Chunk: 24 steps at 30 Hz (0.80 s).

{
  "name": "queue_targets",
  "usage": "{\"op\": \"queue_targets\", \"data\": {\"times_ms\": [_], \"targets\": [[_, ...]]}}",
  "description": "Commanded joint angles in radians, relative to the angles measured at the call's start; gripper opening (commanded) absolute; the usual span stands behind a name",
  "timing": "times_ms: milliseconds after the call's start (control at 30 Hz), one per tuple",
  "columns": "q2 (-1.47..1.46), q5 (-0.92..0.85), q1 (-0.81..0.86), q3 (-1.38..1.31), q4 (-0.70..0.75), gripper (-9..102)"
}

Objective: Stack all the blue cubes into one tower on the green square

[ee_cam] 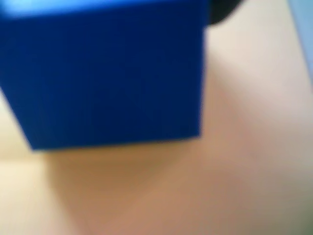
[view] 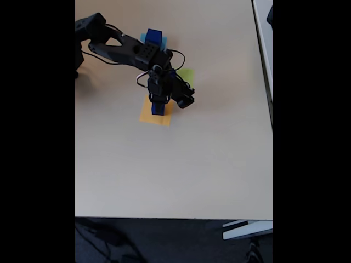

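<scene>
A dark-blue cube (view: 159, 107) sits between the fingers of my gripper (view: 159, 111), which looks shut on it above the orange-yellow square (view: 149, 116). In the wrist view this blue cube (ee_cam: 105, 73) is blurred and very close, taking up the upper left, with its shadow on the tan table below. A second blue cube (view: 154, 37) stands on the light-blue square (view: 144, 38) behind the arm. The green square (view: 188, 75) lies just right of the wrist, partly covered by the arm. No tower stands on it.
The black arm (view: 123, 49) reaches in from the top left of the fixed view. The tan table (view: 175, 164) stretches wide in front and to the right, ending at an edge near the bottom. A dark blurred shape (ee_cam: 224, 12) shows at the wrist view's top.
</scene>
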Motion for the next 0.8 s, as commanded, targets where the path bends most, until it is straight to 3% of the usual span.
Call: {"op": "queue_targets", "data": {"times_ms": [0,267,767], "targets": [[0.028,0.028,0.002,-0.041,-0.011,2],[0.049,0.057,-0.006,0.002,-0.011,5],[0.063,0.011,-0.017,0.025,-0.043,22]]}}
